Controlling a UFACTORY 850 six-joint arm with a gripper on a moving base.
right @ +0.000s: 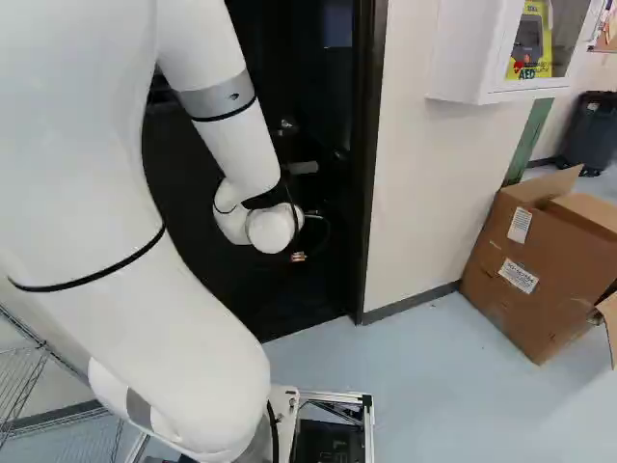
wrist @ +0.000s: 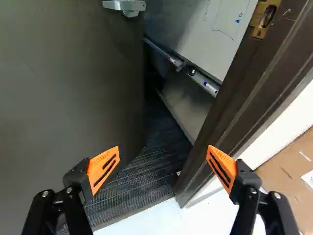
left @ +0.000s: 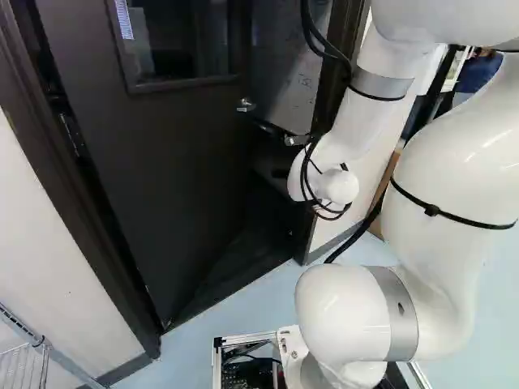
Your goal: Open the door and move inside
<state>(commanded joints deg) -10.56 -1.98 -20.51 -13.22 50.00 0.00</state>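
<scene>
The dark door [left: 154, 154] stands partly open, swung into the room beyond. Its lever handle [left: 246, 105] is beside the gap; in the wrist view the handle [wrist: 124, 6] lies far ahead of the fingers. The arm's white wrist [left: 336, 185] is at the doorway, near the right-hand frame; the gripper beyond it cannot be made out in the base views. In the wrist view the gripper [wrist: 163, 159] is open and holds nothing. One finger is in front of the door panel, the other in front of the door frame [wrist: 234, 103], with the gap between them.
Through the gap show a whiteboard [wrist: 222, 34] with a marker tray and dark carpet [wrist: 146, 181]. A cardboard box [right: 535, 270] stands by the wall right of the doorway, below a white wall cabinet [right: 463, 58]. A wire rack [left: 24, 365] is at the left.
</scene>
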